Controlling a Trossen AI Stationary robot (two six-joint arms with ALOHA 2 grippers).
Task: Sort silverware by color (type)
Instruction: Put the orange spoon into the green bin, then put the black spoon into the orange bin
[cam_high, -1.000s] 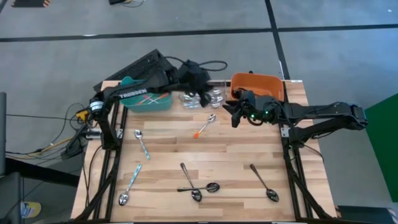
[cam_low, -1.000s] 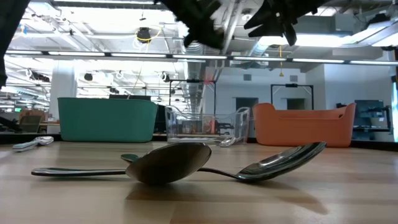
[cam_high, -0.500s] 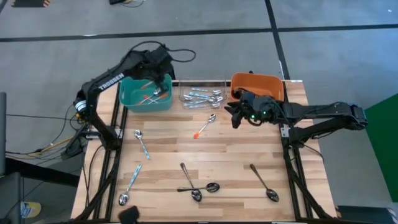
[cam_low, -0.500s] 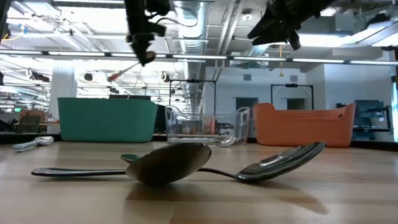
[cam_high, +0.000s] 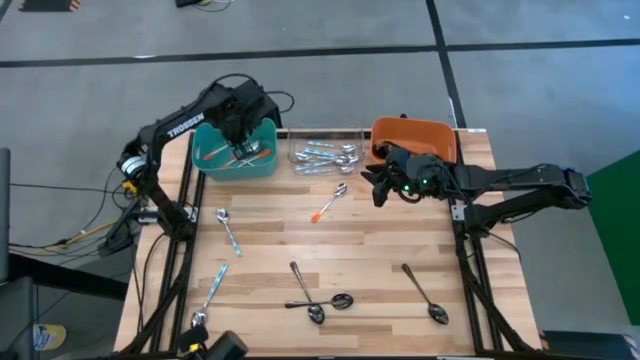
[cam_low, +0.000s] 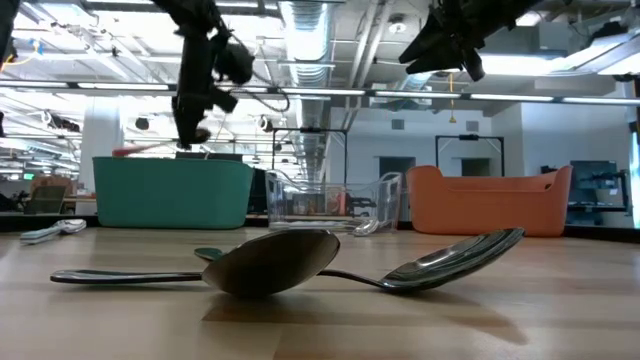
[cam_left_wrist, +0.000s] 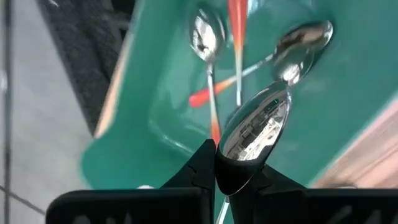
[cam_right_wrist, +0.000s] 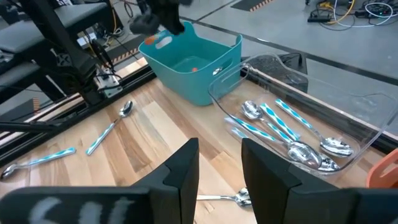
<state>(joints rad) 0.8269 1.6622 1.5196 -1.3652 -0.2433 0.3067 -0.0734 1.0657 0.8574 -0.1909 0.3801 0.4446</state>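
Observation:
My left gripper (cam_high: 240, 135) hangs over the teal bin (cam_high: 205, 160), shut on a spoon with a shiny bowl (cam_left_wrist: 255, 130) and an orange-red handle (cam_low: 135, 152). More orange-handled spoons (cam_left_wrist: 236, 68) lie in that bin. My right gripper (cam_right_wrist: 221, 168) hovers open near the orange bin (cam_high: 415, 135) with nothing between its fingers. On the table lie an orange-handled spoon (cam_high: 330, 200), two teal-handled spoons (cam_high: 228, 228) (cam_high: 210, 295) and three dark ones (cam_high: 305, 290) (cam_high: 330, 301) (cam_high: 425, 292). My left gripper pinches the spoon between its two fingers at the neck just behind the bowl (cam_left_wrist: 231, 180). The fingers come from above, pointing steeply down. The spoon is lifted clear over the teal bin, its handle sticking out to one side about level.
A clear bin (cam_high: 325, 150) with teal-handled spoons stands between the teal and orange bins at the table's far edge. Two dark spoons (cam_low: 280, 262) lie crossed close to the low camera. Bare wood (cam_high: 380, 240) lies across the table's middle.
My left gripper has swung from over the clear bin toward the table's left and now stands over the teal bin. It has tipped from slanting to pointing steeply down and has sunk a little, carrying the spoon along.

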